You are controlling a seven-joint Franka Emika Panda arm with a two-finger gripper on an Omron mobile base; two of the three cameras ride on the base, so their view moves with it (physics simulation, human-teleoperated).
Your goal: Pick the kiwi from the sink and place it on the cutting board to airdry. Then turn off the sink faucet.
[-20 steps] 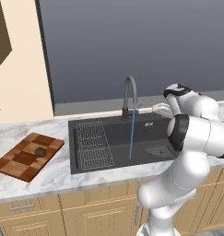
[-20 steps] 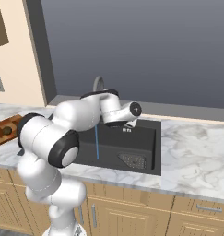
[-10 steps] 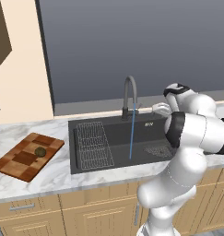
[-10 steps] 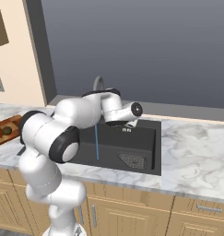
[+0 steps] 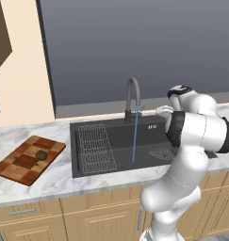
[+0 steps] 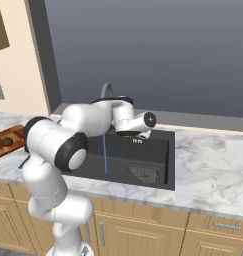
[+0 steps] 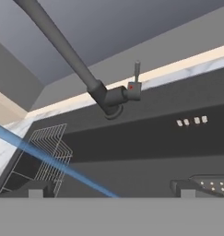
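Note:
The kiwi (image 5: 40, 154) lies on the checkered cutting board (image 5: 28, 160) on the counter left of the sink (image 5: 87, 169). A thin blue stream of water runs from the sink faucet (image 5: 132, 94) into the basin. My gripper (image 5: 158, 111) hovers over the back right of the sink, just right of the faucet's base, pointing at it. In the hand view my gripper (image 7: 109, 192) is open with nothing between its fingertips (image 7: 35, 191). The faucet base (image 7: 111, 99) and its upright side lever (image 7: 136, 73) lie straight ahead, a short way off.
A wire rack (image 5: 96, 148) fills the sink's left half and a drain grate (image 5: 160, 153) sits at the right. The dark window wall rises right behind the faucet. Marble counter (image 6: 213, 160) extends to the right of the basin.
The arm has shifted its pose slightly while the hand stays beside the faucet. The jaws remain open and the water keeps running.

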